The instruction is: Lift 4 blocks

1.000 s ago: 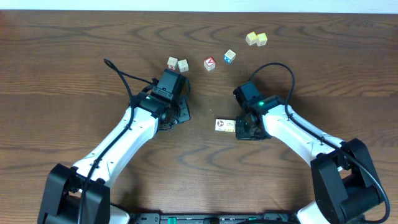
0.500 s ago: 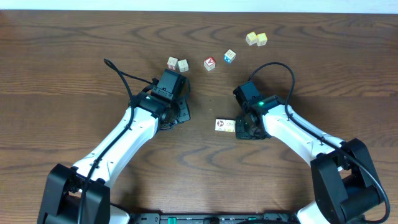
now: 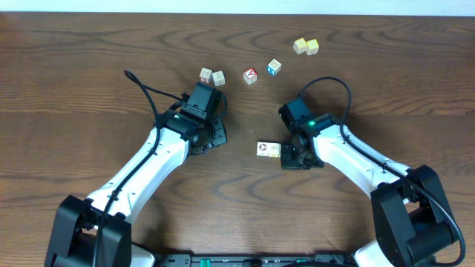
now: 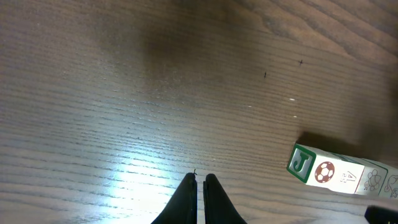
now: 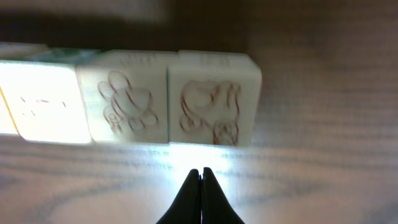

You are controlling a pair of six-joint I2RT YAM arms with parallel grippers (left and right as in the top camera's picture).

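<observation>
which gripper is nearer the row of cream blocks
Right. The right gripper is shut right beside one end of the row of cream blocks. The left gripper, also shut, sits clearly farther off past the other end.

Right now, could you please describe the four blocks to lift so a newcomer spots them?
On the wooden table, look beside the right gripper. The four blocks lie there side by side as one short pale bar; the other cubes are scattered farther back.

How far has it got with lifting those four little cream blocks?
Done: the four cream blocks sit in one row on the wooden table. In hand: the shut right gripper is beside one end, the shut left gripper apart. Left: squeezing and lifting.
</observation>
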